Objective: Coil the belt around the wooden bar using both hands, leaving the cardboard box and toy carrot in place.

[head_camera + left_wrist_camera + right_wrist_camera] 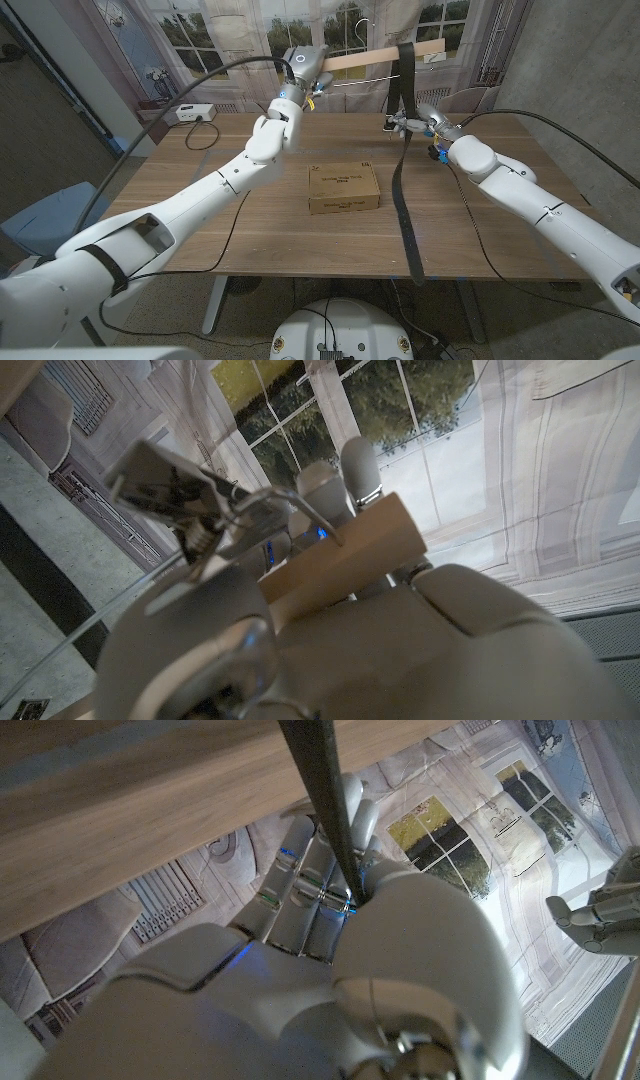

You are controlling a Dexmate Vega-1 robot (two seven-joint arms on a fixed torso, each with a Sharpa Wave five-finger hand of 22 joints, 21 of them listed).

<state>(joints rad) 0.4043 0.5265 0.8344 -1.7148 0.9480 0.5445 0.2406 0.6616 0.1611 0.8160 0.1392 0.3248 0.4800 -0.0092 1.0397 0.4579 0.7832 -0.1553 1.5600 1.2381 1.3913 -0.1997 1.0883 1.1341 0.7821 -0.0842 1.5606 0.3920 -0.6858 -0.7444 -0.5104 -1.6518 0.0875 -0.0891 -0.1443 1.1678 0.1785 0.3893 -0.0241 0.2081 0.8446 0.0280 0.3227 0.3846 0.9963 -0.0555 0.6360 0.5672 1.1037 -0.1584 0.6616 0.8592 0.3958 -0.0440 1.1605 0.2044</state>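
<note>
1. Left hand [303,62] in the head view grips one end of the pale, straight wooden bar [385,56], raised above the table [200,190]. Right hand [415,122] pinches the dark, flat belt [402,200], which drapes over the bar and trails past the flat cardboard box [343,188].
2. Left wrist view: fingers [358,465] wrap the smooth, square-edged bar [340,565].
3. Right wrist view: fingers [300,890] clasp the belt [322,790].
</note>
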